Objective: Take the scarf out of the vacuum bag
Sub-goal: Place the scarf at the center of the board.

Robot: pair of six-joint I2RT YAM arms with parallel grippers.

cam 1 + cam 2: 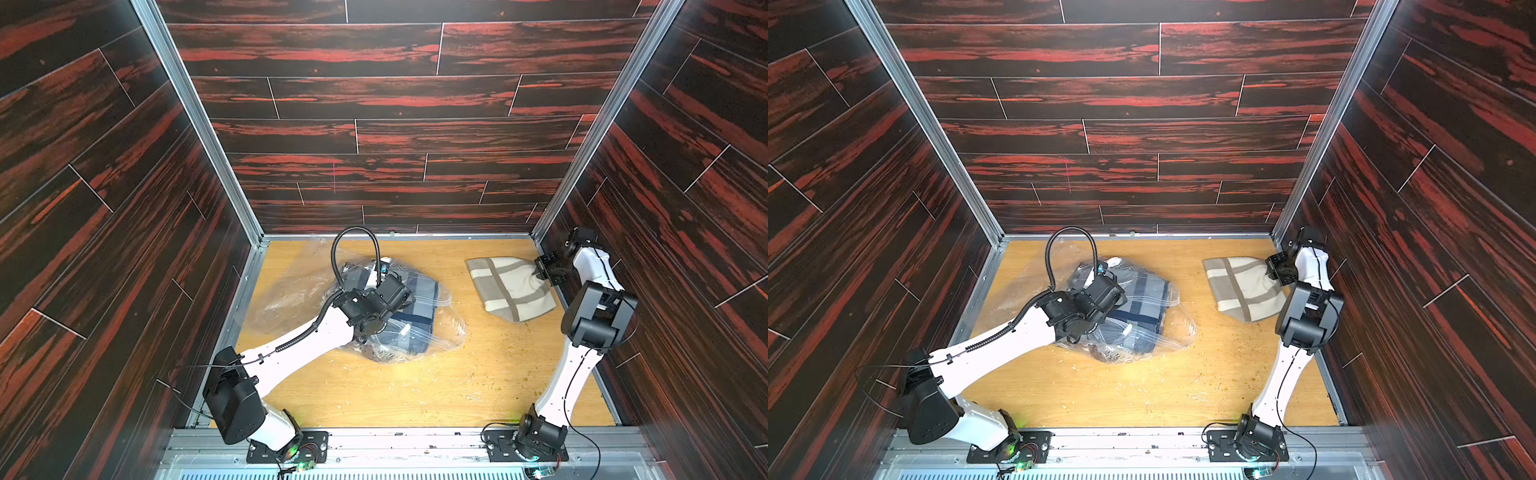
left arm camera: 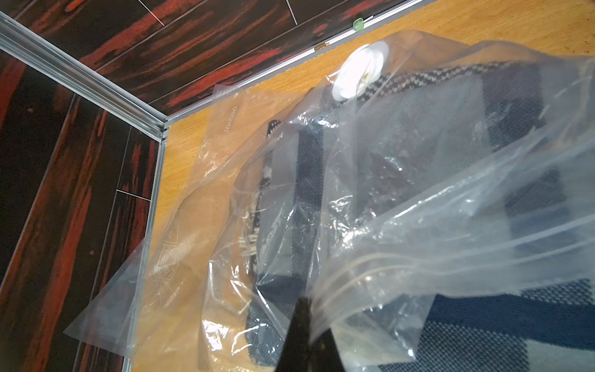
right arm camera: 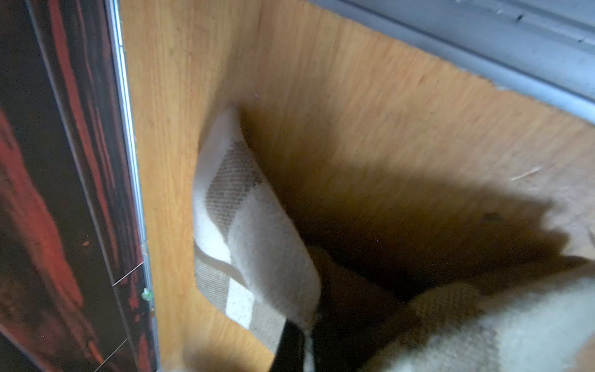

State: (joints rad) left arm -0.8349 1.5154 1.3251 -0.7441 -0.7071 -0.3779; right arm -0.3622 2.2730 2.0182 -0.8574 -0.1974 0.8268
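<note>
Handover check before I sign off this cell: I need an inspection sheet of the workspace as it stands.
Surface: wooden table, light grain.
Job's things: vacuum bag crumpled at centre-left, blue plaid scarf inside it; beige scarf outside the bag, far right.
Clutter: crumbs scattered, mostly on the right half.
Grippers: left gripper shut on vacuum bag near its zip edge; right gripper shut on beige scarf.
Cables: black hose loops above the left arm; thin wire runs along the right arm.
Surroundings: dark red plank walls, metal frame.
</note>
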